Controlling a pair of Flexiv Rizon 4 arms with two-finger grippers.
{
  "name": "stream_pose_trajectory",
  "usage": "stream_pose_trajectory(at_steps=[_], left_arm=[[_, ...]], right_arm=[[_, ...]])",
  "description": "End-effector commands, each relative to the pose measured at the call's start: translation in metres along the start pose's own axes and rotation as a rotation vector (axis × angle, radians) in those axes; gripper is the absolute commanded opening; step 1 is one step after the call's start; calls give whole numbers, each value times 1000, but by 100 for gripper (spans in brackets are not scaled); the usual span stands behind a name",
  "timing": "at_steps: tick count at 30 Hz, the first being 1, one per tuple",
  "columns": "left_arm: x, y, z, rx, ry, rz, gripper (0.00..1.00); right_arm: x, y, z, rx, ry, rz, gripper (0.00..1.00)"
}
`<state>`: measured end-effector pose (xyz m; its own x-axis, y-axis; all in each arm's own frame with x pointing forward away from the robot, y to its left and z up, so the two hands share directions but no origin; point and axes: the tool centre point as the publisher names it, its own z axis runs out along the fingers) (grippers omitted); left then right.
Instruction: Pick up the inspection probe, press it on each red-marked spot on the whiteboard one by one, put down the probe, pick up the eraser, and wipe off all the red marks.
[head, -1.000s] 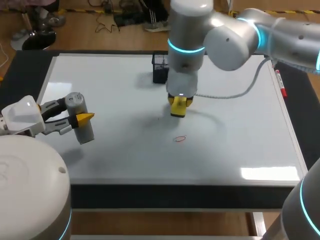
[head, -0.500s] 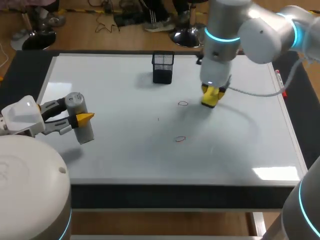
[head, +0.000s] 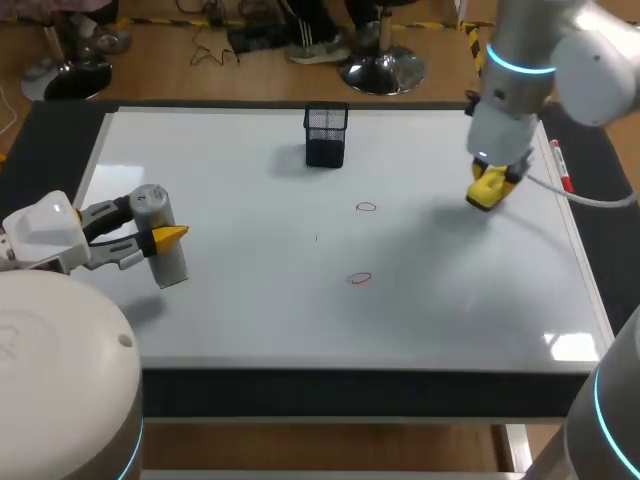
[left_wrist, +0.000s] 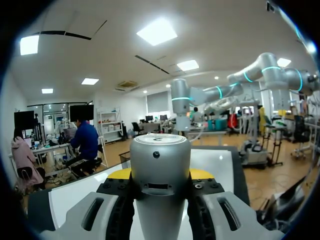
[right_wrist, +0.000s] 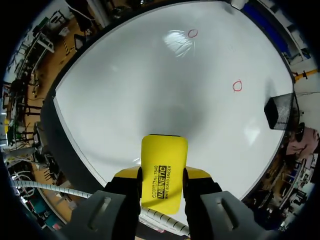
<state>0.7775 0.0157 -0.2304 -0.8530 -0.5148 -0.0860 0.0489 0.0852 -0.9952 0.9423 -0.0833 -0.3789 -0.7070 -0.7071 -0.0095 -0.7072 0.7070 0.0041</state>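
Note:
My left gripper (head: 150, 237) is at the whiteboard's (head: 240, 310) left side, shut on the silver cylindrical probe (head: 160, 235), which stands roughly upright. In the left wrist view the probe (left_wrist: 160, 172) fills the gap between the yellow-tipped fingers (left_wrist: 119, 174). My right gripper (head: 490, 187) hovers over the board's right part, shut on the yellow eraser (head: 489, 186); the right wrist view shows the eraser (right_wrist: 164, 172) clamped between its fingers. Two small red ring marks lie mid-board: one (head: 366, 207) farther back, one (head: 359, 279) nearer the front. Both marks (right_wrist: 237, 86) (right_wrist: 192, 33) lie well to the left of the eraser.
A black mesh pen holder (head: 326, 135) stands at the back middle of the board, also seen as the holder (right_wrist: 280, 112) in the right wrist view. A red marker (head: 562, 166) lies along the right edge. A dark border surrounds the board.
My right arm has carried the eraser from the board's middle to its right side, uncovering the farther red mark. The left arm and probe have stayed still.

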Motion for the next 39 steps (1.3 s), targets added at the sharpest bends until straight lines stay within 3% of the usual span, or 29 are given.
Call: stream_pose_trajectory(at_steps=[1, 27, 39], left_arm=[[0, 0, 0, 2, 0, 1, 0], [0, 0, 0, 2, 0, 1, 0], [-19, -30, 97, 82, 242, 63, 0]], right_arm=[[31, -9, -3, -8, -39, 28, 0], [35, -13, 1, -10, -32, 52, 0], [35, -13, 1, -10, -32, 52, 0]])
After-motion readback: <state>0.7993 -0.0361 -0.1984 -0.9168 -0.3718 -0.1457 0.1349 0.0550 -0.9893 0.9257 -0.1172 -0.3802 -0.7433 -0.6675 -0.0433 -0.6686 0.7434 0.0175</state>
